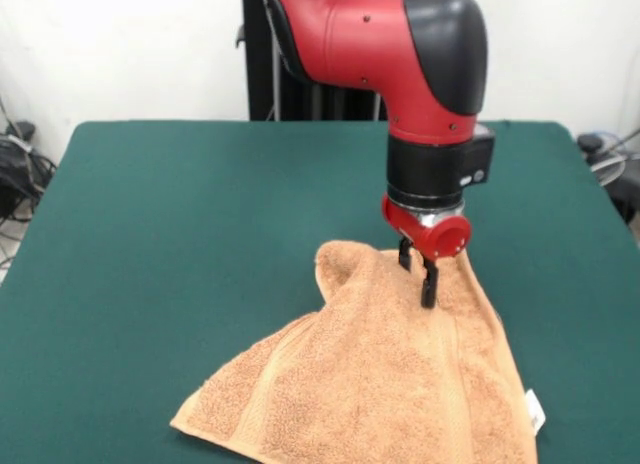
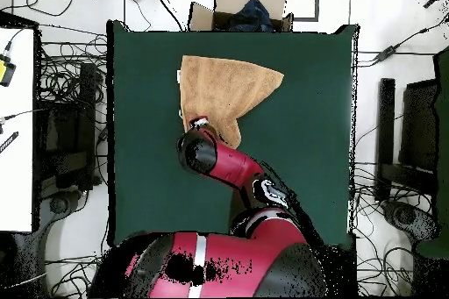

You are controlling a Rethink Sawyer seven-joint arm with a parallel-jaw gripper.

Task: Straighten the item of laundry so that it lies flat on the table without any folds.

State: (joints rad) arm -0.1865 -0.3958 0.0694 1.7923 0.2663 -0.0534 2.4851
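The orange-tan towel point(image 1: 380, 384) lies at the near right of the green table point(image 1: 180, 234), with one end pulled up into a crumpled peak. My gripper point(image 1: 417, 271) is at that peak, its black fingers close together and pinching the raised edge. The towel fans out from there toward the table's front edge, with folds running down it and a white tag point(image 1: 535, 411) at its right edge. In the overhead view the towel point(image 2: 226, 89) spreads near the table's point(image 2: 307, 138) far edge, and the arm's wrist point(image 2: 200, 148) hides the gripper.
A cardboard box point(image 2: 241, 6) sits just beyond the table's far edge in the overhead view. Cables and equipment lie on the floor on both sides point(image 1: 15, 174) point(image 1: 610, 154). A white desk point(image 2: 16, 138) stands to the left.
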